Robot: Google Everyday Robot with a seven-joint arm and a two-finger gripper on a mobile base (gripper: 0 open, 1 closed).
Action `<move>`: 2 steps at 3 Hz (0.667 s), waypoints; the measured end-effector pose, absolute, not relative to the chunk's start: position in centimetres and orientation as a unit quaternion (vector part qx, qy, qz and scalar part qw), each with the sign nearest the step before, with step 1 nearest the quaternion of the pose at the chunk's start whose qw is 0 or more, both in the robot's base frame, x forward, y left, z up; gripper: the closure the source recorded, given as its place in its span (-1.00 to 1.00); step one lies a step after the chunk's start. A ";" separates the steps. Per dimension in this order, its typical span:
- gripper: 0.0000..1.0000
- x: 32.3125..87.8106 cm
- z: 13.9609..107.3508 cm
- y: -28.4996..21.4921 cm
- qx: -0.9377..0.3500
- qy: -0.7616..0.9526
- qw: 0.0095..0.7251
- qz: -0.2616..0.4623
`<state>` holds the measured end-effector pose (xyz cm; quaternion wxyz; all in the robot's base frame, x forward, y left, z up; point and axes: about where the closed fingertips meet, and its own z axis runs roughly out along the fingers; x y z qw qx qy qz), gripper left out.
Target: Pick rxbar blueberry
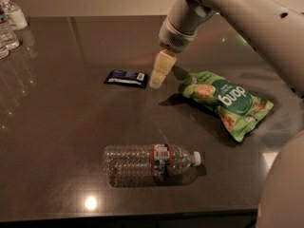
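The rxbar blueberry is a small flat dark navy bar with a white label patch, lying flat on the dark table left of centre. My gripper hangs from the pale arm coming in from the upper right. Its cream-coloured fingers point down just right of the bar's right end, close to it and slightly above the table.
A green snack bag lies right of the gripper. A clear plastic water bottle lies on its side near the table's front edge. Several upright bottles stand at the far left corner.
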<state>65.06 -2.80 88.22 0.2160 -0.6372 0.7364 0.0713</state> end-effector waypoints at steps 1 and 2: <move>-1.00 65.8 87.1 -1.2 -0.641 0.734 0.213 0.076; -1.00 66.2 86.2 0.5 -0.645 0.729 0.213 0.086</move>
